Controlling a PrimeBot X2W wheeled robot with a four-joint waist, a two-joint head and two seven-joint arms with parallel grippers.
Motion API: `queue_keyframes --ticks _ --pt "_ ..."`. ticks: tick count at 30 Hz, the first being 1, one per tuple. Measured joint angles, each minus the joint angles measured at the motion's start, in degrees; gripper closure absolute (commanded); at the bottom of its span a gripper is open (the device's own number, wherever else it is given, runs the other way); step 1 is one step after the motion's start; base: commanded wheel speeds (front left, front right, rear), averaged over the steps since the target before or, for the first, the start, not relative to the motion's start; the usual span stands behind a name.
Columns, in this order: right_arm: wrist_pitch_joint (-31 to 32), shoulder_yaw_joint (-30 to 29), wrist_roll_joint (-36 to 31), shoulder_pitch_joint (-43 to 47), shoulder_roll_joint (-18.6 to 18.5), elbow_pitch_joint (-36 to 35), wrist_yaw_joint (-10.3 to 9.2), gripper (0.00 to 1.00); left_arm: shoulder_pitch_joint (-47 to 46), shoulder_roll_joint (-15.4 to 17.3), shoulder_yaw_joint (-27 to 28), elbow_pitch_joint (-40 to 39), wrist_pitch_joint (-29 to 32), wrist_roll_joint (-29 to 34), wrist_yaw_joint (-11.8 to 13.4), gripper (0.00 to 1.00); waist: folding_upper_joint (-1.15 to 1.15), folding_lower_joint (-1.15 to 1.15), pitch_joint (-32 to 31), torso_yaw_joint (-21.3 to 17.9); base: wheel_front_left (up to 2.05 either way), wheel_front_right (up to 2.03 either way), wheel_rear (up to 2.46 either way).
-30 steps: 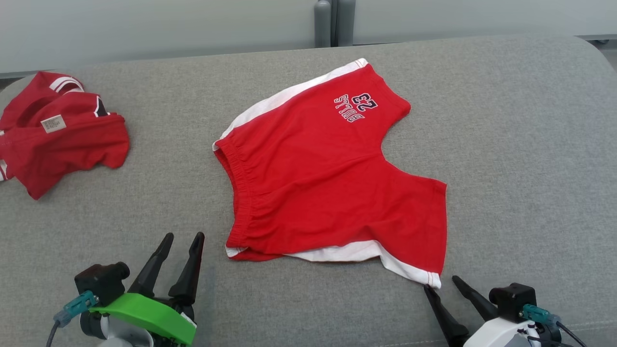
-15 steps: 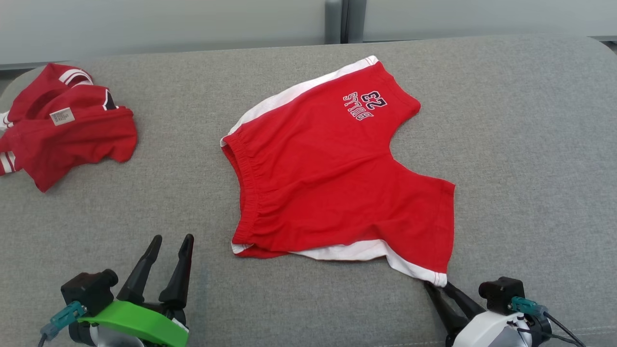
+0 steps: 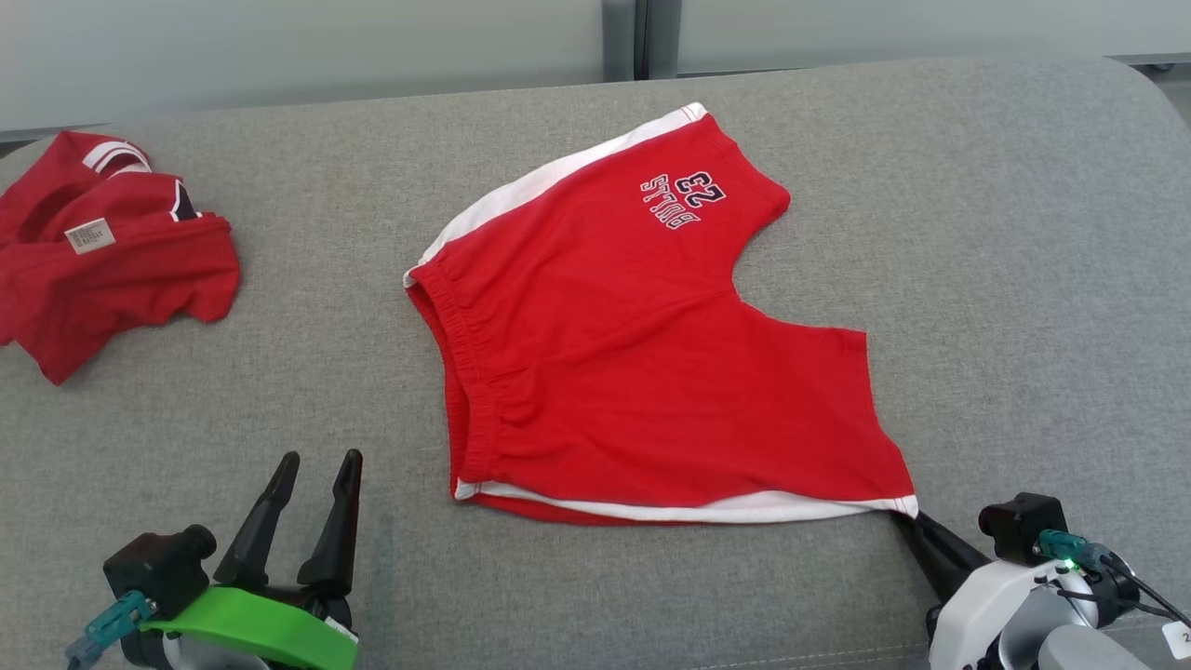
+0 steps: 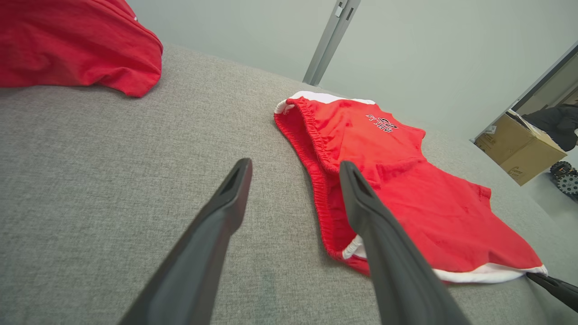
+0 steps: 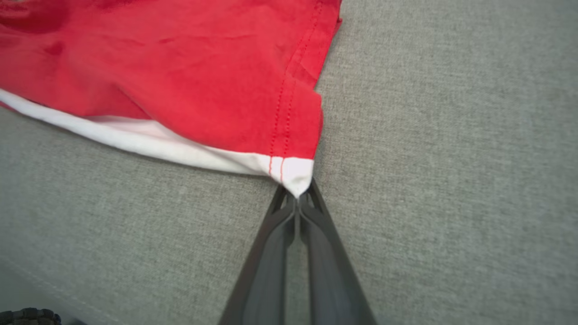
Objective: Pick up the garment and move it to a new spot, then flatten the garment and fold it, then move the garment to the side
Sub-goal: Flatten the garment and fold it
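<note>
Jaws of the right gripper (image 5: 296, 196) closed tight together, pinching the white tip at the corner of the red shorts (image 5: 180, 67), at the near leg hem. Cloth drawn to a point where it is nipped. In the head view the right gripper (image 3: 907, 516) sits at lower right, and the hem runs taut from it along the white side stripe.

Red shorts (image 3: 633, 354) lie spread on the grey cushion (image 3: 1023, 279), around its middle. Elastic waistband toward the robot's left, legs toward its right. Far leg carries "BULLS 23" print, upside down from the head camera. One white stripe along the far edge, one along the near edge.

Left gripper (image 3: 318, 461) has its fingers spread wide, nothing between them, low over the cushion. It is near the waistband's near corner, apart from it.

Second red garment (image 3: 112, 279) lies crumpled at far left with a pale label showing, well apart from the shorts. Left wrist view: cardboard box (image 4: 519, 149) beyond the cushion.
</note>
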Motion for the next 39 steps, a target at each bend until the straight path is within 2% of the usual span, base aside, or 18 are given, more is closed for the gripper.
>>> queue_keyframes --ticks 6,7,8,9,17,22,31,39 --pt "1.3 1.0 -0.9 -0.8 -1.3 0.9 0.49 1.00 0.0 -0.3 0.0 -0.1 0.0 0.9 0.0 0.00 0.00 0.00 -0.2 -0.2 0.00 0.00 0.00" --pt "1.4 1.0 -0.9 -0.8 -1.3 1.0 0.49 0.84 0.1 -0.3 0.0 -0.1 0.0 0.9 0.0 0.00 0.00 0.00 -0.2 -0.1 0.00 0.00 0.00" --pt "1.4 1.1 -0.9 -0.8 -1.3 1.2 0.49 0.36 0.2 -0.4 0.0 -0.1 0.0 0.9 0.0 0.00 0.00 0.00 -0.3 -0.1 0.00 0.00 0.00" --pt "1.4 1.2 -1.0 -0.8 -1.4 1.3 0.49 0.00 0.4 -0.4 0.0 -0.1 0.0 0.9 0.0 0.00 0.00 0.00 -0.4 -0.1 0.00 0.00 0.00" --pt "0.7 -0.2 -0.7 -0.5 -1.2 2.2 -0.02 0.00 2.0 -0.6 -0.2 0.1 0.0 1.8 0.0 0.00 0.00 0.00 -1.6 0.1 0.00 0.00 0.00" --pt "-1.0 -3.7 -0.4 0.7 -1.4 1.3 -3.39 0.00 3.7 -0.4 2.4 -0.8 0.0 3.0 0.1 0.00 0.00 0.00 -3.2 0.1 0.00 0.00 0.00" --pt "-2.1 -8.4 -1.7 0.8 -1.8 -5.1 -8.75 0.00 5.8 0.4 6.2 -3.8 0.0 6.8 1.2 0.00 0.00 0.00 -4.6 -1.8 0.00 0.00 0.00" --pt "-2.1 -11.6 -4.8 0.7 -1.0 -12.6 -10.21 0.00 5.8 -0.1 9.1 -4.8 0.0 9.2 2.0 0.00 0.00 0.00 -5.8 -3.3 0.00 0.00 0.00"
